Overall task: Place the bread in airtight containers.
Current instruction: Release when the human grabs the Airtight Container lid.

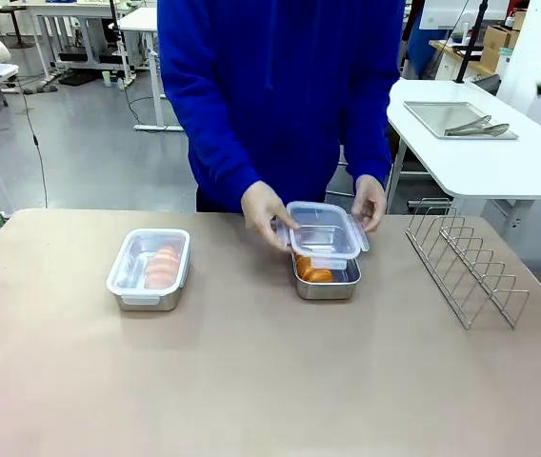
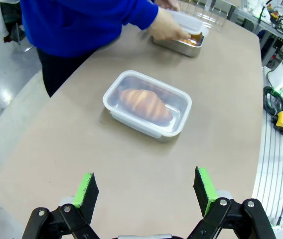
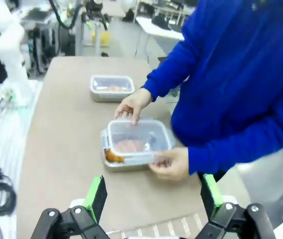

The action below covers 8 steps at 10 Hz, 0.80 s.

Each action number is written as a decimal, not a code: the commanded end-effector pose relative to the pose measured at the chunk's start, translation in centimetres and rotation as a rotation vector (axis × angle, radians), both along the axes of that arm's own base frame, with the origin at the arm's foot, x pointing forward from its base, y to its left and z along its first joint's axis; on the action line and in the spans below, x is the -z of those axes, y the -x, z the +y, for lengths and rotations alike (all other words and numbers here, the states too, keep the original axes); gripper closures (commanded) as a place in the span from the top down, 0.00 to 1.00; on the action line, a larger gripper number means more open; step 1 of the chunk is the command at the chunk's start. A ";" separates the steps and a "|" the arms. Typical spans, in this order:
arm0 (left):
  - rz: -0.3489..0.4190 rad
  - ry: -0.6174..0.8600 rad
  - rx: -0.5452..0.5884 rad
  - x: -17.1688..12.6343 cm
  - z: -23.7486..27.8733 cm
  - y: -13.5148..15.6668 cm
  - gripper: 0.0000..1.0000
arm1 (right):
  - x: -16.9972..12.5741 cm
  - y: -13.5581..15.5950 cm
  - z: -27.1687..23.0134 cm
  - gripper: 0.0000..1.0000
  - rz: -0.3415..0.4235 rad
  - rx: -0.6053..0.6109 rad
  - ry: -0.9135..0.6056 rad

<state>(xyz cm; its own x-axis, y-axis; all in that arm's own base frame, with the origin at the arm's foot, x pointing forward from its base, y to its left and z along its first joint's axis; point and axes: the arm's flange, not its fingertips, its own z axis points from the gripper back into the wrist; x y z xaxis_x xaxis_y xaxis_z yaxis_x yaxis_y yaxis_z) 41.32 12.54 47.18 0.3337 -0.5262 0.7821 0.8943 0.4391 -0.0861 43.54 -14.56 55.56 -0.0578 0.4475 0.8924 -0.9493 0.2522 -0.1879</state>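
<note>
Two croissants were boxed: the left container (image 1: 149, 269) sat lidded over its croissant (image 2: 145, 105); at the right container (image 1: 327, 276), I saw the person's hands (image 1: 267, 215) lowering the lid (image 1: 322, 231), unclipped. Both jaws stood wide, empty, off the bench (image 1: 251, 381).

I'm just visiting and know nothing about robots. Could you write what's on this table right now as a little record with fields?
left container: lid on, croissant inside
right container: croissant inside, partly uncovered
clear lid: held over the right container by the person's hands, not yet seated
left gripper: open, holding nothing, back from the boxes
right gripper: open, holding nothing
wire rack: on the table's right side
</note>
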 end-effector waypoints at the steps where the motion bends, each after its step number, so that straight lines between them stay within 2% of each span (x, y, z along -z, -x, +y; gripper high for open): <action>1: -0.014 0.001 0.017 -0.1 0.0 0.1 1.00 | 2.1 0.9 -1.3 1.00 0.098 0.045 -0.053; 2: -0.014 0.001 0.017 -0.1 0.0 0.1 1.00 | 3.3 1.7 -2.2 1.00 0.125 0.058 -0.032; 4: -0.014 0.001 0.017 -0.1 0.0 0.1 1.00 | 4.2 2.9 -3.1 1.00 0.126 0.061 -0.026; 5: -0.014 0.001 0.017 -0.1 0.0 0.1 1.00 | 3.8 2.7 -3.4 0.70 0.113 0.111 -0.018; 6: -0.014 0.001 0.017 -0.1 0.0 0.1 1.00 | 5.1 2.3 -3.9 0.70 0.119 0.070 -0.043; 8: -0.014 0.001 0.017 -0.1 0.0 0.1 1.00 | 5.1 2.3 -3.9 0.70 0.119 0.070 -0.043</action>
<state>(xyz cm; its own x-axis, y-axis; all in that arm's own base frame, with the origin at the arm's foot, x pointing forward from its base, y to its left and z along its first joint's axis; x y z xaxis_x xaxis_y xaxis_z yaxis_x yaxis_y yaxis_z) 41.32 12.53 47.19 0.3335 -0.5262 0.7822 0.8944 0.4389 -0.0860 41.30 -18.53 50.48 0.0825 0.4113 0.9077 -0.9423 0.3287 -0.0633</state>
